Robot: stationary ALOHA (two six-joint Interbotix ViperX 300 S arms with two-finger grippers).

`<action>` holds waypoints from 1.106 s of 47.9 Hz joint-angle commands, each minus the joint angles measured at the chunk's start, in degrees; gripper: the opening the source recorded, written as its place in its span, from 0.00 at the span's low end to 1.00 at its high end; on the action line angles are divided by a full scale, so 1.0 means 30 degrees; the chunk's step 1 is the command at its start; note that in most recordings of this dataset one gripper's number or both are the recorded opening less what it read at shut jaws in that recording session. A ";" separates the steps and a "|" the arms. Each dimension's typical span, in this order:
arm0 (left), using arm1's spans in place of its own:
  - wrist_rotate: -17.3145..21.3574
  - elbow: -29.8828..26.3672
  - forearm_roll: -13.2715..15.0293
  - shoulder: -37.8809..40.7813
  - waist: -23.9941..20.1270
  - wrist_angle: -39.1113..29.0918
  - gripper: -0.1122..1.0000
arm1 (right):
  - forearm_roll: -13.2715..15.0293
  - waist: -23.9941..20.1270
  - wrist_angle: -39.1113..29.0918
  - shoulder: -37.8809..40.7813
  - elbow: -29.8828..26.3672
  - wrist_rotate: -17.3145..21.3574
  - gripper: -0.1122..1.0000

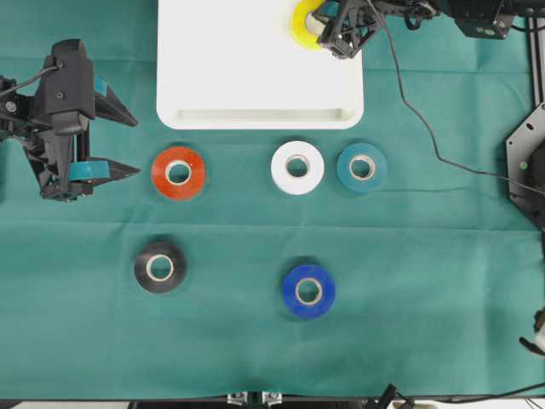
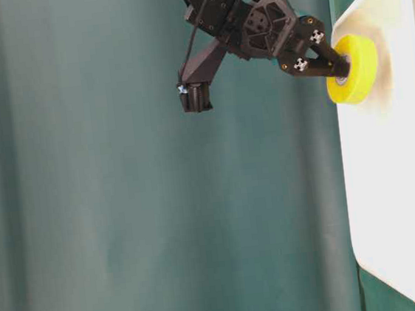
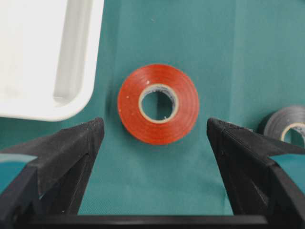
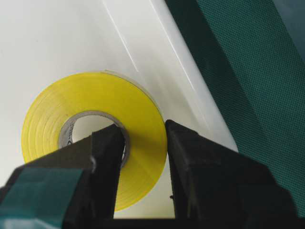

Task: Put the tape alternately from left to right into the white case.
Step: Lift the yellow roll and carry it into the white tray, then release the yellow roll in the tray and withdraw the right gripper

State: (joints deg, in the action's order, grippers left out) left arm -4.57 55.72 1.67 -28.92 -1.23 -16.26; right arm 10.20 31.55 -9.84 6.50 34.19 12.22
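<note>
desk (image 1: pixel 426 324) with green cloth, white case (image 1: pixel 221 77) at top centre, nothing lying loose in it yet. right gripper (image 4: pixel 143 157) fingers clamped on yellow tape (image 4: pixel 95 124), holding it over the case's far right corner, not released. five rolls left on the cloth: red (image 1: pixel 178 173), white (image 1: pixel 297 167), teal (image 1: pixel 362 167), black (image 1: pixel 160 267), blue (image 1: pixel 308 290). left gripper (image 3: pixel 152 138) fingers apart, holding nothing, aimed at red. judged: first roll nearly placed.

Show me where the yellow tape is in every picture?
Overhead: yellow tape at the top, right of middle, over the white case.
Table-level: upper right, held against the case.
Left wrist: not there.
Right wrist: centre, pinched by the right hand.
Shared landmark: the white case.
</note>
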 commanded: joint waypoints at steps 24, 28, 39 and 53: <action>0.0000 -0.0352 0.0029 -0.0205 -0.0029 0.0117 0.56 | 0.0029 0.0088 0.0205 -0.0088 -0.0615 0.0059 0.82; 0.0000 -0.0352 0.0029 -0.0205 -0.0059 0.0117 0.56 | 0.0029 0.0088 0.0205 -0.0088 -0.0615 0.0029 0.82; 0.0000 -0.0352 0.0029 -0.0176 -0.0059 0.0117 0.56 | 0.0029 0.0088 0.0146 -0.0264 -0.0615 0.0029 0.82; 0.0000 -0.0352 0.0029 -0.0205 -0.0059 0.0146 0.56 | 0.0029 -0.0674 0.0205 -0.1699 -0.0264 0.0088 0.82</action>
State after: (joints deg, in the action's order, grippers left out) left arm -4.57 55.72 1.67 -28.92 -1.32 -16.26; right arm 10.20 30.76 -9.67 4.13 33.57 12.39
